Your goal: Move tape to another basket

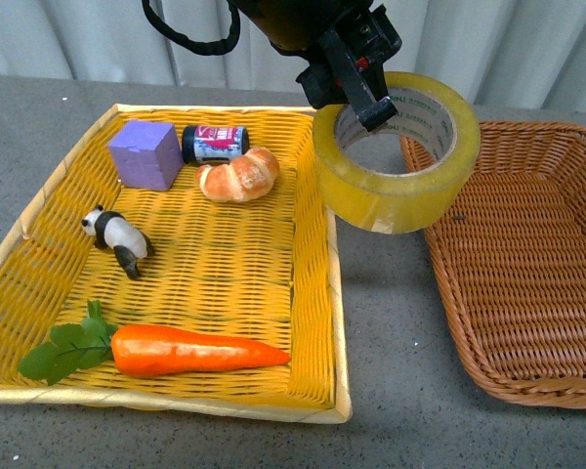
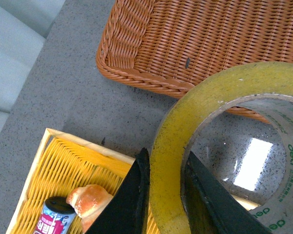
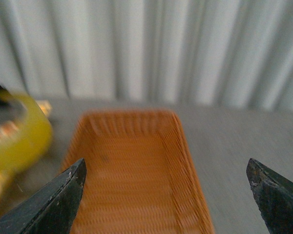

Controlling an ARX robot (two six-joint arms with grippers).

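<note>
Mid-transfer. Tape (image 1: 396, 186) up in the air, pinched through its wall by the left gripper (image 1: 350, 103): one finger outside the yellowish band, the other inside the white core, closed firmly on it. Hangs tilted over the strip of grey desk (image 1: 391, 332) between the yellow woven tray (image 1: 319, 293) and the brown wicker basket (image 1: 527, 254), overlapping the tray's far right corner in the front view. No contact with either container as far as can be seen. In the left wrist view: bare desk visible through the core, basket rim just beyond.

Right gripper (image 3: 168, 170) spread wide, nothing in it, aimed at the inside of the basket. Blurred picture, little more to tell.

Also in the tray: purple cube (image 1: 145, 153), small can (image 1: 215, 144) and croissant (image 1: 239, 174) along the far edge; panda figure (image 1: 117, 237) toward the left side; carrot (image 1: 190, 350) along the near edge. Nothing visible in the part of the basket shown.

Done, by the look of it: grasp and lift. Left to do: carry rightward past the basket's left rim, lower onto the weave, release, back away. Roughly halfway, judging by position. Worth watching: clearance of the roll's low edge over that rim.
</note>
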